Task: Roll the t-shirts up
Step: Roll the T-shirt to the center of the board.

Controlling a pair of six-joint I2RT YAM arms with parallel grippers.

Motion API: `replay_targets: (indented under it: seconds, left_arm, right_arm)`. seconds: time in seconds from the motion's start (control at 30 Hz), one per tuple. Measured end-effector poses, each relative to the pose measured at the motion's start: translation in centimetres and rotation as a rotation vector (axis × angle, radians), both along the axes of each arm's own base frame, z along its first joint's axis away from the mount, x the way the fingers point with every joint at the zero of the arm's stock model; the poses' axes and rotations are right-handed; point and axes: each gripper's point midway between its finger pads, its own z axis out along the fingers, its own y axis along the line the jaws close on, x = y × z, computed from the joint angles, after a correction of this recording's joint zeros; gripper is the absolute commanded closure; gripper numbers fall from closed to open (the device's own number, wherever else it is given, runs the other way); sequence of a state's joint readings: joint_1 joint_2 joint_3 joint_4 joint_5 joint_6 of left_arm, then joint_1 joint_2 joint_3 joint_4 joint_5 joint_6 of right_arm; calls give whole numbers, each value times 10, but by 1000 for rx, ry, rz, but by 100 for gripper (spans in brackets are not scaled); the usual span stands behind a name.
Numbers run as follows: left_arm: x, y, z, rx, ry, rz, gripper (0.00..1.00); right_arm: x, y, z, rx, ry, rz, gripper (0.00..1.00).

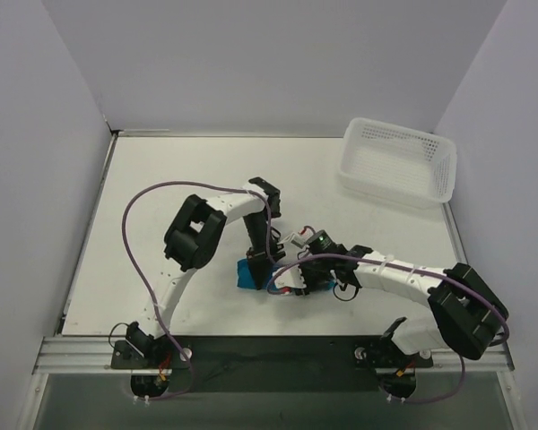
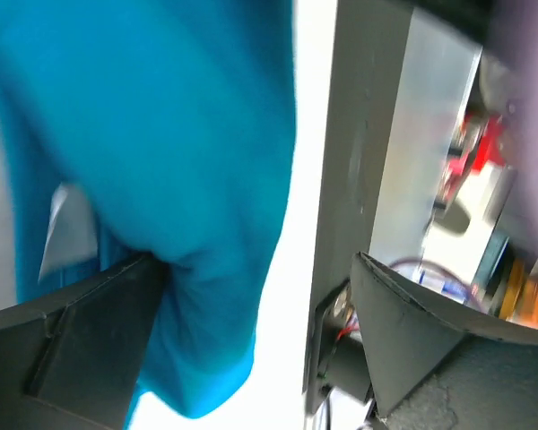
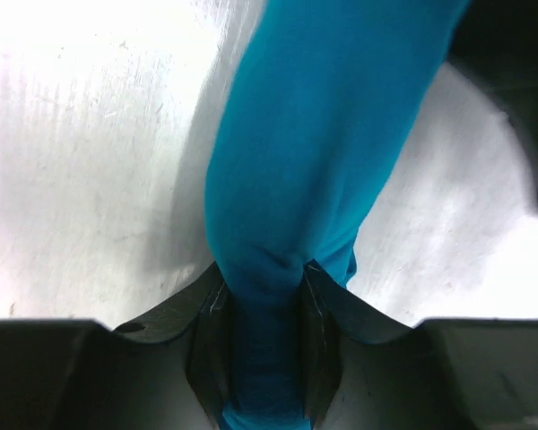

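The teal-blue t-shirt lies bunched into a small roll on the white table near the front edge, between my two grippers. My left gripper points down at the roll's left end. In the left wrist view the left gripper is open, with the t-shirt lying against its left finger and apart from the right one. My right gripper reaches in from the right. In the right wrist view the right gripper is shut on the end of the t-shirt, and the cloth is pinched narrow between the pads.
A white mesh basket stands at the back right corner of the table. Grey walls enclose the left, back and right sides. Purple cables loop from both arms. The dark mounting rail runs along the near edge.
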State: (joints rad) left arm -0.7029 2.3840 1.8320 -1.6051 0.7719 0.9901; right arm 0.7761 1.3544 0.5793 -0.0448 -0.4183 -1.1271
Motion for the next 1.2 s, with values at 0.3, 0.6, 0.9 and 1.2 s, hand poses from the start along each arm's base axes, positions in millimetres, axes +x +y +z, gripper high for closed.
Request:
replay_targets:
  seconds: [0.3, 0.6, 0.9, 1.2]
  left_arm:
    - [108, 49, 6, 64, 31, 580, 2]
    - [190, 155, 41, 138, -386, 885, 3]
    - [148, 90, 136, -226, -1043, 698, 3]
    - [81, 38, 117, -391, -1293, 423, 3]
  right_arm:
    - [14, -10, 3, -15, 266, -72, 100]
    - [14, -17, 7, -48, 544, -169, 100]
    - [1, -21, 10, -84, 767, -271, 100]
    - [-23, -30, 12, -89, 1031, -389, 100]
